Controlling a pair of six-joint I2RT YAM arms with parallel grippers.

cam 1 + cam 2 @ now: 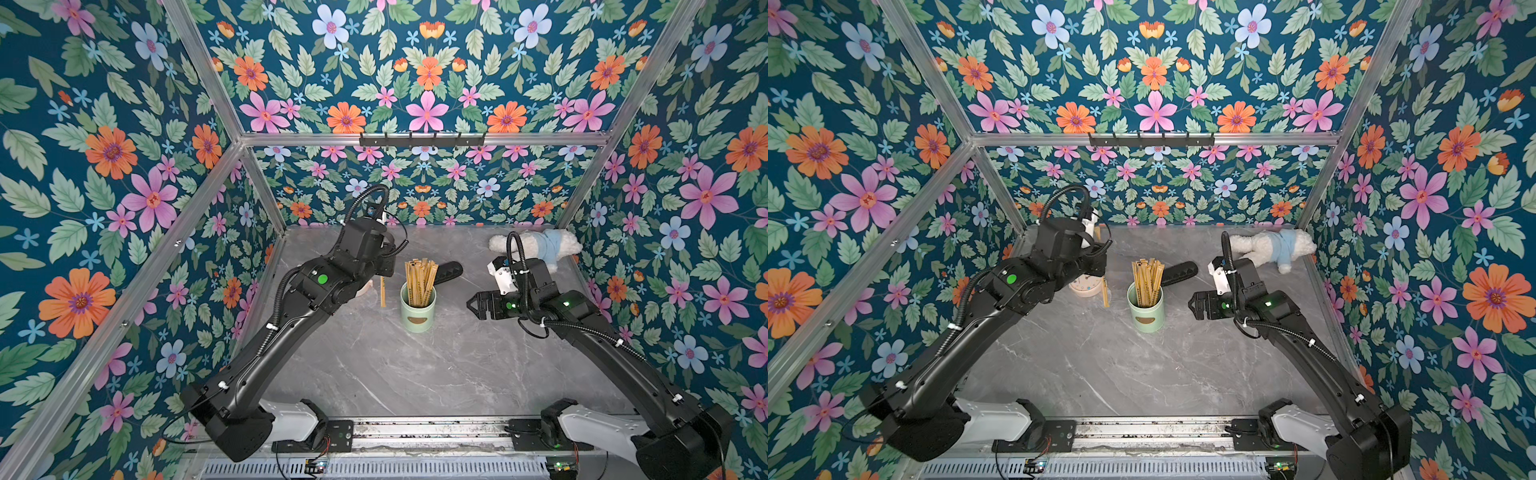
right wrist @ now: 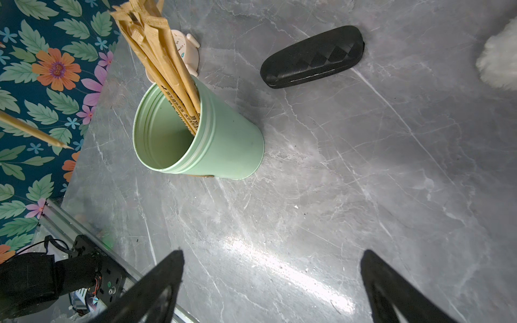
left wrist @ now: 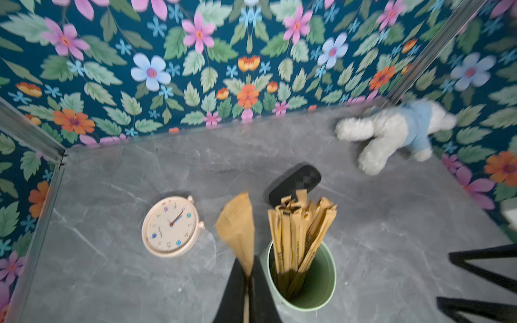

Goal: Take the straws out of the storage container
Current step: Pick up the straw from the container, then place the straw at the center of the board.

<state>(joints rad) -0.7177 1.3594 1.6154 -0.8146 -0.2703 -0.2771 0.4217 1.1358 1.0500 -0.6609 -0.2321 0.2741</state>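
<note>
The mint-green storage container [image 1: 418, 311] stands upright mid-table, with a brown label on its side. Several tan paper-wrapped straws [image 1: 420, 278] stick out of it, leaning toward its far rim [image 2: 167, 56]. My left gripper [image 3: 247, 275] is shut on one straw [image 3: 237, 223], held clear of the container on its left side. In both top views this straw [image 1: 382, 293] hangs upright just left of the container [image 1: 1145, 313]. My right gripper [image 1: 471, 303] hovers right of the container, jaws wide open and empty [image 2: 272, 257].
A round pinkish clock [image 3: 171, 226] lies flat left of the container, partly under my left arm. A black glasses case [image 2: 312, 57] lies behind the container. A white plush toy in blue [image 1: 540, 245] lies at the back right corner. Floral walls enclose three sides.
</note>
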